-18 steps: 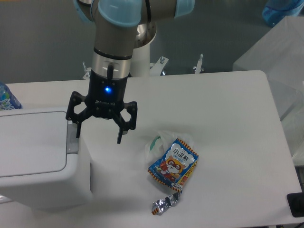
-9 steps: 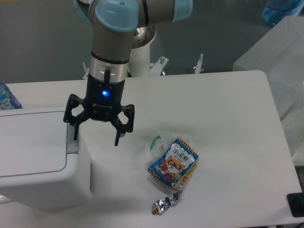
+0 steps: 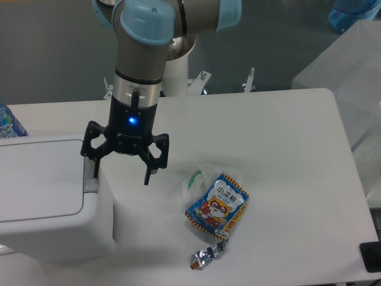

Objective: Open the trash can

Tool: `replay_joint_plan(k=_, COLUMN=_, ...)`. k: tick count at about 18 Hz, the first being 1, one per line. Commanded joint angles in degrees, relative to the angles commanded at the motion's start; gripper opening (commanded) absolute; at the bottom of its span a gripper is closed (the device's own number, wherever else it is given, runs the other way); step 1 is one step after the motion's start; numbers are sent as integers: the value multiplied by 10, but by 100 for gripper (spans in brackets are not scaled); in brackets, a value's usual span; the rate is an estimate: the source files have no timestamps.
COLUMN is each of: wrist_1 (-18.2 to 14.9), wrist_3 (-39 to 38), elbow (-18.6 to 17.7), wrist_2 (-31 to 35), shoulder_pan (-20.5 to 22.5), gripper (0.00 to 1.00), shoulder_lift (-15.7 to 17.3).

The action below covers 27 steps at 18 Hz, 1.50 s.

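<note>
On the white table (image 3: 286,155), at its left edge, stands the bin (image 3: 50,238), white and boxy, partly cut off by the frame. Its flat lid (image 3: 36,179) lies closed, level with the top. A small grey button (image 3: 89,173) sits at the lid's right edge.

Above the bin's right end hangs the arm (image 3: 143,53), grey with pale blue joint caps, reaching down from the upper left. A blue light glows on its wrist.

Gripper (image 3: 120,168): fingers spread wide, nothing between them. The left-hand finger as seen (image 3: 95,164) stands directly over the button; contact cannot be confirmed. The other finger (image 3: 149,170) hangs off the bin's side, above bare table.

Right of the gripper, well apart from it, lies a blue snack packet (image 3: 217,205) bearing a cartoon animal, resting partly on a crumpled white wrapper (image 3: 199,176). Just below the packet lies a small twist of silver foil (image 3: 207,255).

At the far left edge, behind the bin, part of a blue bottle (image 3: 8,124) shows.
</note>
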<state>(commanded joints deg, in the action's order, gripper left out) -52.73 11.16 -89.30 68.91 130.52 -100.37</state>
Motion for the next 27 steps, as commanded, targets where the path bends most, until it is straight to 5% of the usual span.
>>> replay_joint_plan(k=24, wrist_1=1, wrist_3=2, elbow=-1, wrist_2=1, shoulder_pan=0, gripper=100, shoulder_lift=-4)
replay_joint_plan(k=27, wrist_1=0, wrist_3=11, elbow=25, wrist_2=4, shoulder_pan=1, gripper=100, shoulder_lift=-3)
